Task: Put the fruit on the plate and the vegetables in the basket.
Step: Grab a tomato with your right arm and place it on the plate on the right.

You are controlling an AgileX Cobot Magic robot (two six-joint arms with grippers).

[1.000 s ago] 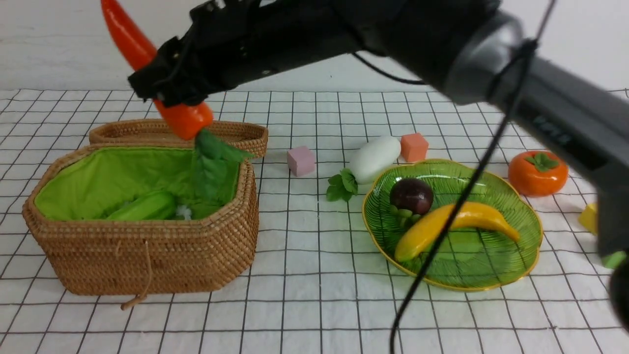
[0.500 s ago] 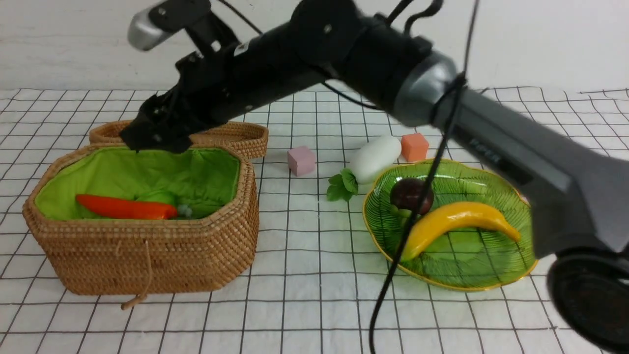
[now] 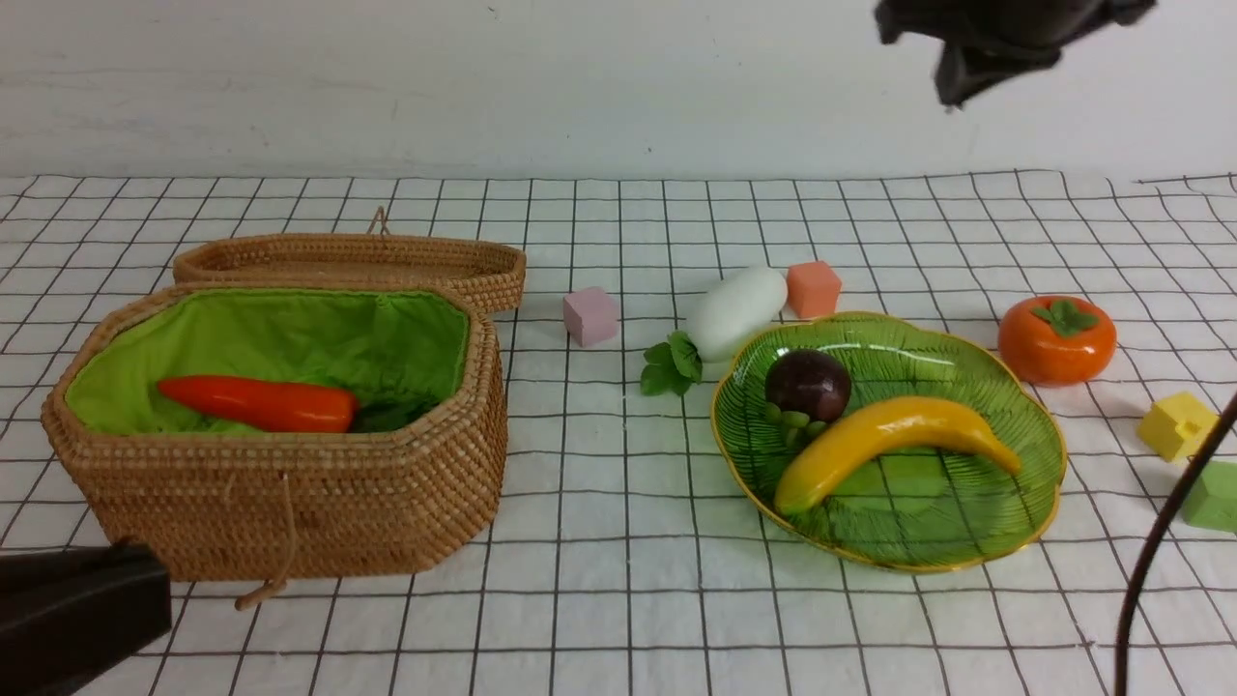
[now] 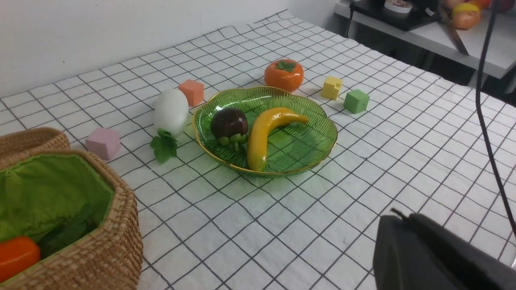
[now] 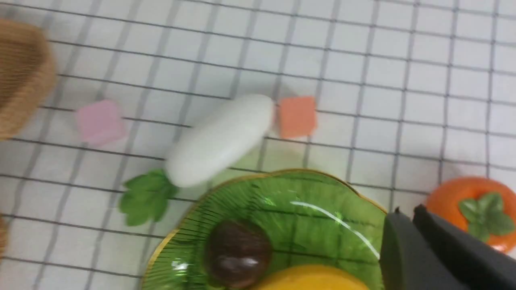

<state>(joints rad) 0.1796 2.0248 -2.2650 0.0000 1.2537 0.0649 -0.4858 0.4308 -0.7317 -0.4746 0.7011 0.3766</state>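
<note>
An orange-red carrot (image 3: 256, 404) lies inside the green-lined wicker basket (image 3: 290, 454) at the left. The white radish (image 3: 736, 311) rests on the cloth just behind the green glass plate (image 3: 966, 522). That plate holds a purple mangosteen (image 3: 808, 384) and a yellow banana (image 3: 889, 435). The orange persimmon (image 3: 1056, 340) sits on the cloth to the plate's right. My right gripper (image 5: 408, 209) hangs high above the plate's far right side, shut and empty. My left gripper (image 4: 397, 213) is shut and empty, high at the front left by the basket.
The shallow wicker lid (image 3: 353, 259) lies behind the basket. Foam cubes are scattered about: pink (image 3: 591, 315), orange (image 3: 814, 288), yellow (image 3: 1176, 423) and green (image 3: 1215, 495). A dark cable (image 3: 1150, 561) hangs at the front right.
The right gripper let the carrot drop into the basket, then swung up and right, away from the basket, and its jaws closed. The left gripper's tip has come into the front view.
</note>
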